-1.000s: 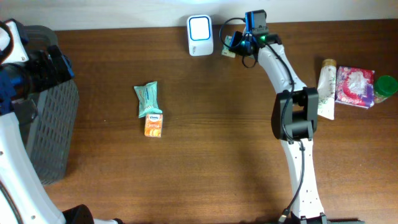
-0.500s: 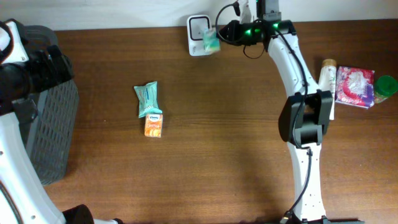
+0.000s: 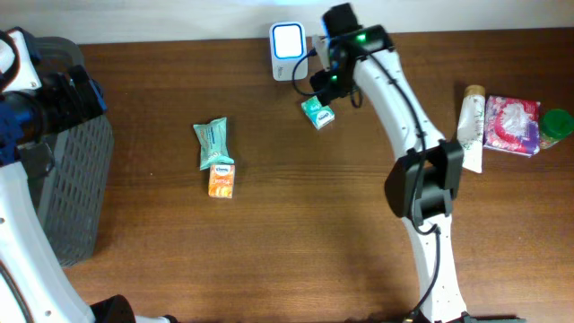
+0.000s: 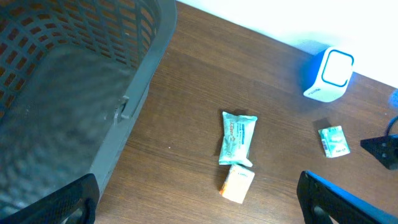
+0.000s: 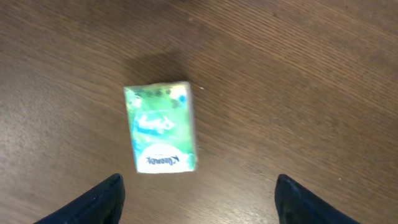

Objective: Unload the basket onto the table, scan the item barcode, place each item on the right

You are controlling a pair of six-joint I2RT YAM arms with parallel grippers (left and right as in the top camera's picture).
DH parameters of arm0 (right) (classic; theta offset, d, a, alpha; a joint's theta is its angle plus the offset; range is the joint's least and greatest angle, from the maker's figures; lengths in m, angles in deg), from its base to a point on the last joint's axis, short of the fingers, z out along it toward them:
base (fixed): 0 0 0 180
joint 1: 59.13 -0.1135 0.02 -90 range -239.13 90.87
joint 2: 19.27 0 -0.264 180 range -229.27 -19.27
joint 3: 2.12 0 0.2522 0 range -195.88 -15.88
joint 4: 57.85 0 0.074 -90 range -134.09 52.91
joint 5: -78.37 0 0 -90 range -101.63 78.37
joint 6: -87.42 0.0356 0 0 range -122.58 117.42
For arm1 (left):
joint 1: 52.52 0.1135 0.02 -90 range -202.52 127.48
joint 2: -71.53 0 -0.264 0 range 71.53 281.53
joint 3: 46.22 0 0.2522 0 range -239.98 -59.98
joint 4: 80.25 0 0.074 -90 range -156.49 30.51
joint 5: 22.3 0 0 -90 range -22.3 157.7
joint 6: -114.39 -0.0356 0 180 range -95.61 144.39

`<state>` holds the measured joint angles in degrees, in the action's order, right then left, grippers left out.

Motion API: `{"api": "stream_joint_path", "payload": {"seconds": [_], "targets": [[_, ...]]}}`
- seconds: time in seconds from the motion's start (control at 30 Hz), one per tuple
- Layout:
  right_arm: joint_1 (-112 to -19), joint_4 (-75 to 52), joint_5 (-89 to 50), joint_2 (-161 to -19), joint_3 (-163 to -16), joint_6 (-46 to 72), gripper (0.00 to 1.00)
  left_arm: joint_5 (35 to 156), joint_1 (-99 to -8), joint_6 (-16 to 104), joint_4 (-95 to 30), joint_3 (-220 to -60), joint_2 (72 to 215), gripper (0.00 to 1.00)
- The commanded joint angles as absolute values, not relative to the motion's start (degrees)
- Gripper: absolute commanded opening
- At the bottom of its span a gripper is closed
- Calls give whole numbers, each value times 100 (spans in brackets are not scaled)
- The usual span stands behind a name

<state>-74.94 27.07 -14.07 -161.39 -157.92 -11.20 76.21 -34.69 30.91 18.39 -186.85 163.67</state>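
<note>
The item, a small green tissue pack [image 3: 317,113], lies loose on the brown table just in front of the white barcode scanner [image 3: 288,40]. My right gripper [image 3: 328,79] hovers above it, open. In the right wrist view the pack [image 5: 160,135] sits ahead of the right gripper [image 5: 199,183], touching neither finger. The left wrist view shows the pack [image 4: 334,140] and the scanner [image 4: 329,74] far to the right. My left gripper [image 4: 196,190] is open and empty, high beside the basket.
A grey mesh basket [image 3: 79,184] fills the left edge. A teal wipes pack [image 3: 213,142] and an orange pack [image 3: 221,179] lie left of centre. A tube [image 3: 471,126], a pink pack [image 3: 511,126] and a green lid [image 3: 556,124] sit far right.
My right gripper held the green pack up at the scanner, then swung back a little and opened. The pack now lies on the table. The left arm has not moved.
</note>
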Motion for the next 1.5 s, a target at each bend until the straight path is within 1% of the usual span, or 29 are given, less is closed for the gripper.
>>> {"api": "stream_joint_path", "payload": {"seconds": [0.0, 0.03, 0.17, 0.2, 0.23, 0.33, 0.37, 0.4, 0.47, 0.53, 0.7, 0.77, 0.83, 0.87, 0.9, 1.0, 1.1, 1.2, 1.27, 1.33, 1.4, 1.47], "targets": [[-6585, 2726, -4050, -15960, -15713, -1850, 76, 7621, -3445, 3115, 1845, -18742, 16295, 99], [-6460, 2724, -4369, -15969, -15617, -2014, 76, 7621, -3445, 3115, 1845, -18742, 16295, 99], [-6587, 2549, -4397, -16325, -15472, -2184, 76, 7621, -3445, 3115, 1845, -18742, 16295, 99], [-6611, 2466, -4399, -16399, -15409, -2182, 72, 7621, -3445, 3115, 1845, -18742, 16295, 99], [-6646, 2221, -4399, -16441, -15086, -2182, 63, 7621, -3445, 3115, 1848, -18742, 16295, 99], [-6663, 1596, -4401, -16443, -14353, -2162, 62, 7621, -3445, 3115, 1845, -18742, 16295, 99], [-6663, 1437, -4406, -16443, -14174, -2160, 58, 7621, -3445, 3115, 1845, -18742, 16295, 99], [-6670, 1140, -4421, -16448, -13866, -2160, 56, 7621, -3445, 3115, 1848, -18742, 16297, 99], [-6740, 788, -4419, -16463, -13575, -2162, 56, 7621, -3445, 3115, 1845, -18742, 16297, 99], [-6777, 569, -4401, -16461, -13580, -2160, 56, 7621, -3445, 3115, 1848, -18742, 16295, 99], [-6757, 580, -4399, -16463, -13964, -2009, 53, 7621, -3445, 3115, 1845, -18742, 16295, 99], [-6814, 663, -4360, -16496, -13820, -2012, 45, 7621, -3445, 3115, 1845, -18742, 16295, 99], [-6906, 661, -4001, -16496, -13623, -2012, 34, 7621, -3445, 3115, 1845, -18742, 16295, 99], [-6965, 665, -3942, -16496, -13564, -1981, 10, 7621, -3445, 3115, 1845, -18742, 16295, 99], [-6967, 635, -3951, -16491, -13571, -1767, 4, 7621, -3445, 3115, 1848, -18742, 16295, 99], [-6956, 670, -4034, -16367, -13864, -1555, 4, 7621, -3445, 3115, 1845, -18742, 16295, 99], [-6963, 753, -4030, -15855, -14487, -1557, 4, 7621, -3445, 3115, 1845, -18742, 16295, 99], [-7015, 744, -3239, -15752, -15193, -1557, 4, 7621, -3445, 3115, 1845, -18742, 16295, 99], [-7199, 228, -2211, -15752, -15372, -1682, 4, 7621, -3445, 3115, 1848, -18742, 16295, 99], [-7494, -434, -1772, -15794, -15368, -2547, 4, 7621, -3443, 3115, 1845, -18742, 16295, 99], [-7815, -1140, -1103, -15947, -15359, -3065, 4, 7621, -3445, 3115, 1848, -18742, 16295, 99], [-8001, -1579, -576, -16089, -15247, -3238, 4, 7621, -3445, 3115, 1843, -18742, 16295, 99]]}}
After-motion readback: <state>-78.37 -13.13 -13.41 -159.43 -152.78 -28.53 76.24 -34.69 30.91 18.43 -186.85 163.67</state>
